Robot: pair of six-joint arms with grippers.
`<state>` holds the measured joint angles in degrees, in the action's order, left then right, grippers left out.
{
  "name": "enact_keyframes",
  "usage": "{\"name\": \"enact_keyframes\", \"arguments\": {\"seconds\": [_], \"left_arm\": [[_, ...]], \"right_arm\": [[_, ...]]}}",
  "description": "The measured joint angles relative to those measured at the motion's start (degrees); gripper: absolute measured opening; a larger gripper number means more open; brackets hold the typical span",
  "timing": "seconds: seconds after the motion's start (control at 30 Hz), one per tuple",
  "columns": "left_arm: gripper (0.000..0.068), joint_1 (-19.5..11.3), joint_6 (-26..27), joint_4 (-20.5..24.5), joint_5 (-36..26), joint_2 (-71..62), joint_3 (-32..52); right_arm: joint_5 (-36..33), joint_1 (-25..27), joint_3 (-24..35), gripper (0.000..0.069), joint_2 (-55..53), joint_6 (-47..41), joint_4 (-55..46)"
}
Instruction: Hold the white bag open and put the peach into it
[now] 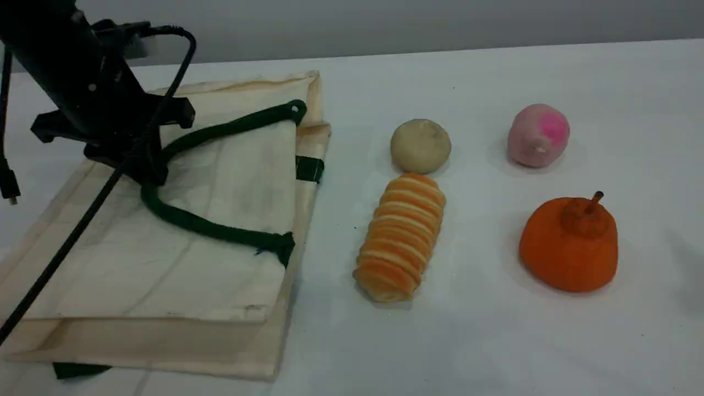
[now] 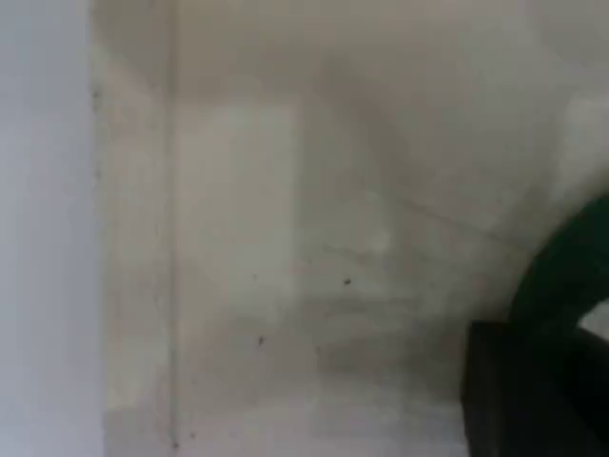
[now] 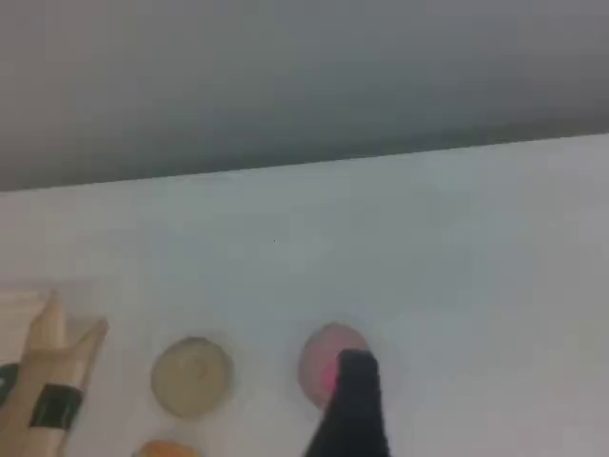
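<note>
The white bag [image 1: 220,181] lies flat on the left of the table, its dark green rope handle [image 1: 220,231] looping over the cloth. My left gripper [image 1: 149,173] is down on that loop, its fingers drawn together around the rope. In the left wrist view a dark fingertip [image 2: 523,400] sits beside the green handle [image 2: 566,276] over the bag's cloth [image 2: 333,238]. The peach [image 1: 538,136], pale pink with a magenta patch, rests far right at the back. In the right wrist view one fingertip [image 3: 354,400] of my right gripper hangs in front of the peach [image 3: 322,360], holding nothing.
A beige ball [image 1: 421,146] sits mid-table with a striped orange bread roll [image 1: 401,236] just in front of it. A larger orange stemmed fruit [image 1: 569,245] stands in front of the peach. The left arm's black cable [image 1: 71,242] runs across the bag.
</note>
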<state>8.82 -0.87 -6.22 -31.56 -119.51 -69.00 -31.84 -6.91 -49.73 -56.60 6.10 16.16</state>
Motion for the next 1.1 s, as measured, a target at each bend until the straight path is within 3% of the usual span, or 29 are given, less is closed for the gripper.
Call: {"name": "enact_keyframes", "arguments": {"seconds": [0.2, 0.57, 0.77, 1.0, 1.1], "left_arm": [[0.0092, 0.00, 4.36, 0.23, -8.47, -0.06, -4.97], [0.0092, 0.00, 15.37, 0.23, -36.25, 0.78, -25.55], [0.0092, 0.00, 19.03, -2.68, -38.71, 5.23, -33.44], [0.0092, -0.05, 24.98, -11.94, -38.71, 11.60, -34.12], [0.0092, -0.05, 27.62, -13.38, -38.71, 14.17, -34.12]], "right_arm": [[-0.07, 0.00, 0.00, 0.0578, 0.00, 0.05, 0.00], [-0.24, 0.00, 0.00, 0.0578, 0.00, 0.28, 0.00], [-0.88, 0.00, 0.00, 0.0578, 0.00, 0.35, -2.09], [-2.09, 0.00, 0.00, 0.0578, -0.07, 0.47, -4.32], [-2.16, 0.00, 0.00, 0.0578, -0.12, 0.47, -5.53]]}}
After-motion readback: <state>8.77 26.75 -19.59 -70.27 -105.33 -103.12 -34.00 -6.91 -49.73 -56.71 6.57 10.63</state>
